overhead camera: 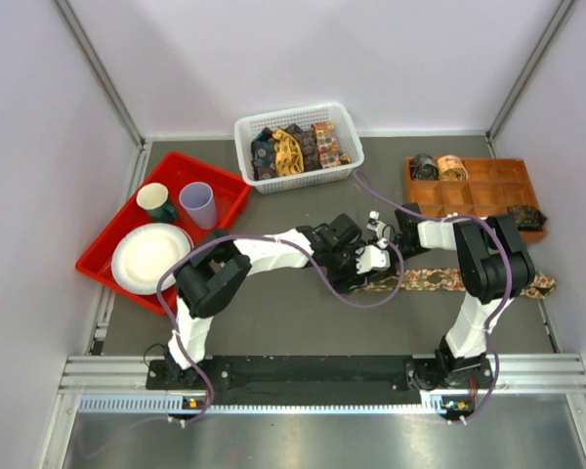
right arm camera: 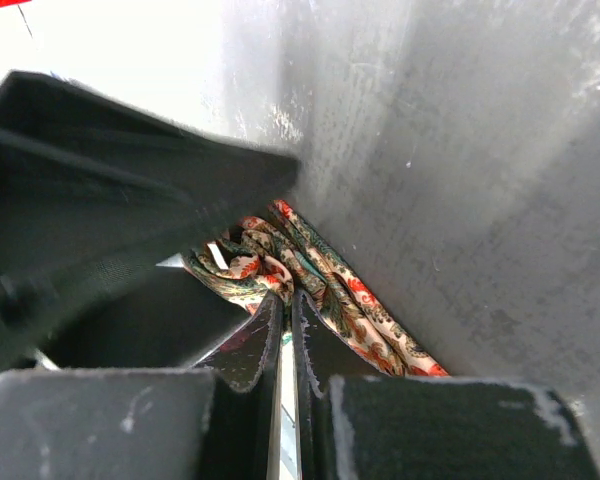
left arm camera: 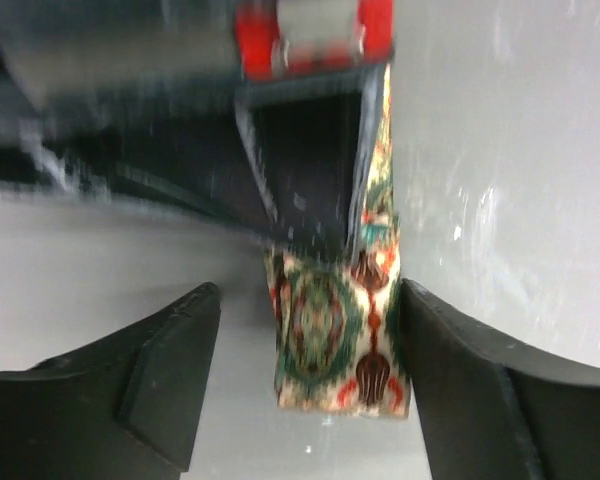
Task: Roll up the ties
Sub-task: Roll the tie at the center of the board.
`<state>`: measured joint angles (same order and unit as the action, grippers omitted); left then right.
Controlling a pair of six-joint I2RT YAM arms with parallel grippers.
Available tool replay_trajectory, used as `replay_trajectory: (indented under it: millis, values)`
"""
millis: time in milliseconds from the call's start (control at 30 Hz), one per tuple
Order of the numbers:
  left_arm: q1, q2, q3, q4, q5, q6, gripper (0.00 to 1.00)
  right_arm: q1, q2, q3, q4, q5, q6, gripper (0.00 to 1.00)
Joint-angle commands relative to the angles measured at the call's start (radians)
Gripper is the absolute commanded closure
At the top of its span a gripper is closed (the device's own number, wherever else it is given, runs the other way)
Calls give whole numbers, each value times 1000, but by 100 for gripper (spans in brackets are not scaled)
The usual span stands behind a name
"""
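A tan tie with orange-red and green motifs (overhead camera: 449,283) lies stretched along the table from the middle to the right. My left gripper (overhead camera: 359,262) is open. The tie's folded end (left arm camera: 340,335) stands between its fingers (left arm camera: 170,370) and touches the right one. My right gripper (right arm camera: 286,300) is shut on a bunched fold of the same tie (right arm camera: 310,265), close beside the left gripper (overhead camera: 379,233). More ties (overhead camera: 291,149) fill a white basket (overhead camera: 249,127). Rolled ties (overhead camera: 438,167) sit in the wooden organizer (overhead camera: 488,200), with a dark one (overhead camera: 525,217) at its front right.
A red tray (overhead camera: 98,259) at the left holds a white plate (overhead camera: 151,256), a green mug (overhead camera: 156,200) and a lilac cup (overhead camera: 198,203). White walls enclose the table on three sides. The arms' cables loop over the middle.
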<state>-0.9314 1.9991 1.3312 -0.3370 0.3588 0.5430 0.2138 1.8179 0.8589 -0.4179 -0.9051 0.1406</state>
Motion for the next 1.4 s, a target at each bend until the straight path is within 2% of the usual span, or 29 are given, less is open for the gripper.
replay_trajectory:
  millis: [0,200,333,400,700,900,1100,1200,1367]
  values:
    - [-9,63,8,-60,-75,-9,37,-7,11,29,-1,48,-58,100]
    - [-4,15,-73,-91,-78,31,65,-8,-12,49,-30,31,-81,100]
    - [2,-13,-118,-112,-73,26,72,-7,-32,81,-64,61,-84,100]
    - [6,-25,-130,-112,-75,22,72,-5,-31,88,-79,80,-94,100]
    - [6,13,-78,-140,-78,-20,68,-1,8,80,-90,190,-121,100]
    - [12,-19,-110,-122,-44,-21,47,15,37,101,-99,241,-115,100]
    - [62,-94,-171,-42,31,-29,34,29,50,112,-113,293,-104,100]
    - [75,-114,-188,-11,54,-23,33,33,55,109,-119,313,-101,100]
    - [75,-89,-135,-2,123,-23,36,35,63,112,-124,322,-93,100]
